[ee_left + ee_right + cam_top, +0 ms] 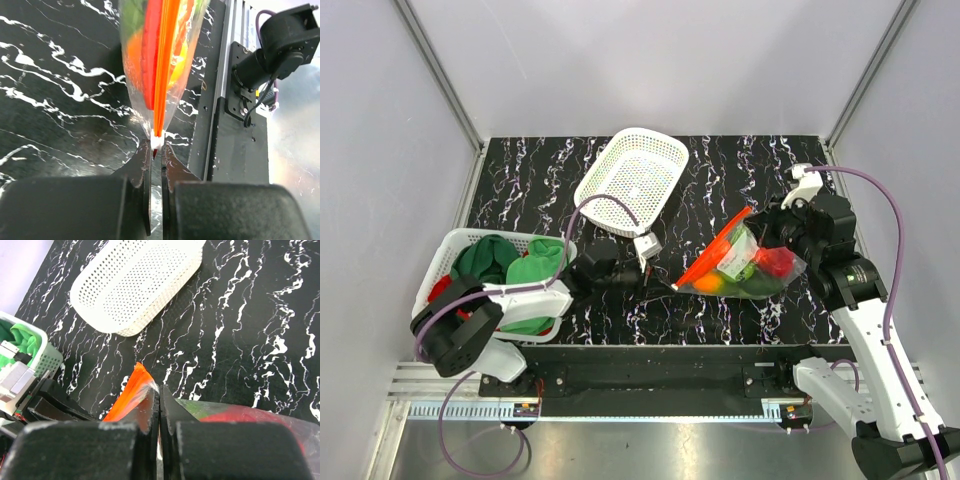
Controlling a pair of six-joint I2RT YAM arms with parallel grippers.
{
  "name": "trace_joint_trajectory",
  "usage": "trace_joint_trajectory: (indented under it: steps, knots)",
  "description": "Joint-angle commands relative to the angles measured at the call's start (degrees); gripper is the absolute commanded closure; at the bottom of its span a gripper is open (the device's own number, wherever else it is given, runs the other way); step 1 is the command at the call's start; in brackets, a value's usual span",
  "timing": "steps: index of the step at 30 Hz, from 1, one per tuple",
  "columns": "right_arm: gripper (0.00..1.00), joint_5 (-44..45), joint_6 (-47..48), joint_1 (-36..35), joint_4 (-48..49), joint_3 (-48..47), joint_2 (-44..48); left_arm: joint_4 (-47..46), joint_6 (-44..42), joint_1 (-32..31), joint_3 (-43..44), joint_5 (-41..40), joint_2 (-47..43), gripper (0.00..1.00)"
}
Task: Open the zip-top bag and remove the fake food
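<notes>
The zip-top bag point(745, 265) is held up above the table, right of the middle, its red-orange zip strip point(712, 255) slanting up to the right. Through the plastic the fake food shows: a red pepper point(776, 262), an orange piece point(712, 284) and green pieces point(756, 286). My left gripper point(665, 280) is shut on the white zip slider point(157, 138) at the strip's near end point(161, 65). My right gripper point(772, 228) is shut on the bag's plastic just behind the strip's far end point(131, 392); red and green food point(235, 416) shows beside its fingers.
An empty white mesh basket point(632, 178) lies tilted at the back centre, also in the right wrist view point(135, 285). A second white basket point(455, 250) with green and red cloths stands at the left. The metal mounting rail point(235, 130) runs along the near edge.
</notes>
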State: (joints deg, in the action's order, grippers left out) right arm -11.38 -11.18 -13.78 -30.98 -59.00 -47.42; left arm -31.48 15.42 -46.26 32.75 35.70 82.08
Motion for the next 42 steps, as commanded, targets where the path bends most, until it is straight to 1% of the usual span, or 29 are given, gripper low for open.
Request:
trace_joint_trajectory:
  steps: [1, 2, 5, 7, 9, 10, 13, 15, 20, 25, 29, 32, 33, 36, 38, 41, 42]
  knots:
    - [1.0, -0.6, 1.2, 0.5, 10.1, -1.3, 1.5, 2.6, 1.9, -1.5, -3.0, -3.3, -3.6, 0.97]
    - [1.0, -4.4, 1.9, 0.4, 10.5, -1.2, 1.9, 3.9, 2.5, -1.5, -2.8, -3.6, -4.7, 0.87]
    - [1.0, -10.1, 2.7, 0.5, 11.7, -0.2, 3.1, 8.5, 1.1, -1.4, -0.9, -6.0, -9.9, 0.68]
    - [1.0, -12.0, 2.7, 0.4, 13.2, 1.3, 4.8, 14.1, -1.6, -1.5, 2.6, -7.3, -13.3, 0.61]
    - [1.0, -13.0, 2.8, 0.5, 13.8, 2.6, 5.7, 17.8, -3.5, -1.4, 5.3, -8.5, -14.7, 0.54]
    - [1.0, -12.9, 2.9, 0.5, 13.9, 2.8, 6.3, 21.8, -5.5, -1.4, 8.5, -8.4, -15.0, 0.52]
    - [1.0, -15.4, 3.4, 0.4, 13.9, 3.3, 7.1, 27.9, -7.9, -0.9, 14.1, -7.9, -15.2, 0.5]
    - [1.0, -17.3, 2.9, 0.4, 14.3, 3.5, 7.3, 29.8, -8.4, -0.6, 16.2, -7.0, -15.4, 0.49]
    - [1.0, -18.5, 2.7, 0.4, 14.6, 3.5, 8.0, 35.2, -10.7, 1.0, 21.8, -5.5, -15.6, 0.39]
    - [1.0, -18.2, 1.8, 0.4, 15.0, 3.8, 9.1, 41.9, -13.7, 3.4, 25.7, -7.5, -14.1, 0.38]
    - [1.0, -19.1, 1.8, 0.5, 15.1, 4.4, 9.5, 38.3, -12.5, 5.5, 25.0, -5.8, -15.1, 0.39]
    - [1.0, -19.5, 1.7, 0.4, 15.1, 5.0, 9.5, 38.7, -12.7, 6.4, 29.5, -3.5, -13.2, 0.4]
    - [1.0, -19.5, 1.5, 0.4, 15.1, 5.1, 9.6, 39.3, -12.7, 7.0, 32.5, -2.8, -11.5, 0.4]
    - [1.0, -19.9, 1.2, 0.4, 15.2, 5.2, 9.7, 40.3, -12.3, 8.7, 37.9, 0.4, -7.6, 0.4]
    - [1.0, -21.1, 1.2, 0.4, 15.2, 5.0, 9.7, 40.6, -12.7, 9.8, 40.0, 2.9, -4.3, 0.4]
    - [1.0, -22.1, 1.2, 0.5, 15.7, 5.0, 9.7, 41.9, -15.0, 11.2, 43.7, 8.8, -0.4, 0.4]
    - [1.0, -22.2, 1.3, 0.5, 15.8, 5.0, 9.8, 42.5, -17.7, 11.2, 44.1, 9.8, 0.5, 0.4]
